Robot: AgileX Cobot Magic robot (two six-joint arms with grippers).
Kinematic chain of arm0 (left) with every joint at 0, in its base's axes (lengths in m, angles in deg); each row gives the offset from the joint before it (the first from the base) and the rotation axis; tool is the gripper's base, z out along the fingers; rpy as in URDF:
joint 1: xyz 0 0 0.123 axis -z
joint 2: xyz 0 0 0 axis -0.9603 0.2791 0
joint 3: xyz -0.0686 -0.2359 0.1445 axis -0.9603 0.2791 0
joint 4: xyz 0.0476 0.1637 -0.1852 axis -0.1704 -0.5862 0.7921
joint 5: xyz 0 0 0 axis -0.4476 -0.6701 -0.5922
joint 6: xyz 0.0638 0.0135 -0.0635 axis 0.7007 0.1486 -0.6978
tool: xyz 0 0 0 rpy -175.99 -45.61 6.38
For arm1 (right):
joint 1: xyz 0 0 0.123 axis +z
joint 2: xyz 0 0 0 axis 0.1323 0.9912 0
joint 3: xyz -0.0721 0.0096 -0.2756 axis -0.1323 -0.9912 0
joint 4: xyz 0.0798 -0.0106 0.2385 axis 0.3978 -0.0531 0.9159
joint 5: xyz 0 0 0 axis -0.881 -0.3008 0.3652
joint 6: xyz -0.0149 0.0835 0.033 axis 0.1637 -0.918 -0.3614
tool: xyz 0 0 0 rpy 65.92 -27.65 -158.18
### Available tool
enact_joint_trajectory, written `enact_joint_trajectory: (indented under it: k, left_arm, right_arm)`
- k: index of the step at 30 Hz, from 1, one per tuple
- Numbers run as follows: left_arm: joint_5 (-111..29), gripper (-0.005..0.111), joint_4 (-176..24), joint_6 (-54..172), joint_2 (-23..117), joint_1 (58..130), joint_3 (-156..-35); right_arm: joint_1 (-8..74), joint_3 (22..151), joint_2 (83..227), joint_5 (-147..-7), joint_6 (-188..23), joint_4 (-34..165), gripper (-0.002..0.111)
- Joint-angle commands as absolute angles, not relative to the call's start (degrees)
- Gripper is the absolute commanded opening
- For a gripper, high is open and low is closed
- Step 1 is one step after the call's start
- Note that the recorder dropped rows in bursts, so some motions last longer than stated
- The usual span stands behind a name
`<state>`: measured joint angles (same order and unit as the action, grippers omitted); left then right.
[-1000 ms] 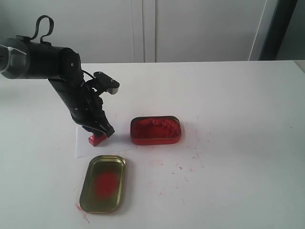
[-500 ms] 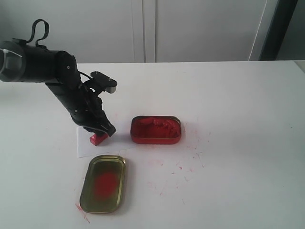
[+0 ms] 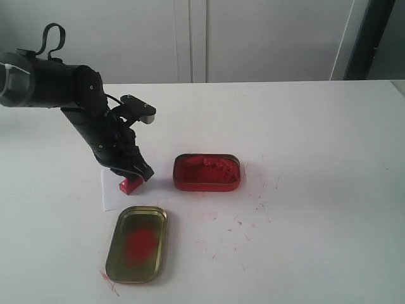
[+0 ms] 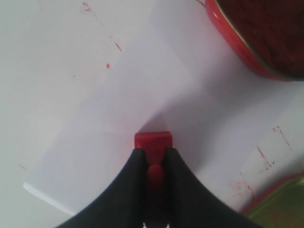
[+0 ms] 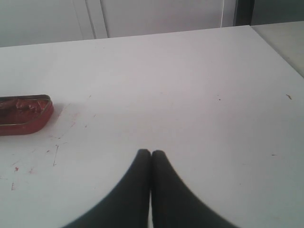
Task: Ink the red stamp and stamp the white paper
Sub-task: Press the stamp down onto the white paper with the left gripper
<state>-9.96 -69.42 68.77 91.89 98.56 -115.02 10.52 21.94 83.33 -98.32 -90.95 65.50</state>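
Left gripper (image 4: 155, 156) pinches the red stamp (image 4: 152, 140) on the white paper (image 4: 137, 90) — right gripper (image 5: 151, 154) closed, empty

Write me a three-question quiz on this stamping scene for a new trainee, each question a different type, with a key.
1. Fill in: the smear inside the gold lid matches the paste in the ink tin; both are ___.
2. The left gripper holds the red stamp over which thing? A) white paper B) ink tin C) gold lid
3. True or false: the right gripper has its fingers closed together with nothing between them.
Key: 1 red; 2 A; 3 true.
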Motion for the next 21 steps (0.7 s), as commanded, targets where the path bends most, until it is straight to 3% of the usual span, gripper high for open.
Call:
enact_joint_trajectory:
  k: [1,21]
  left_arm:
    - [-5.7,0.000,-68.3,68.4,91.7,99.0,-114.2]
    - [-4.8,0.000,-67.1,68.4,90.9,99.0,-114.2]
  right_arm:
    - [10.5,21.7,83.0,-97.5,-91.1,65.5,0.000]
    - [10.5,21.7,83.0,-97.5,-91.1,65.5,0.000]
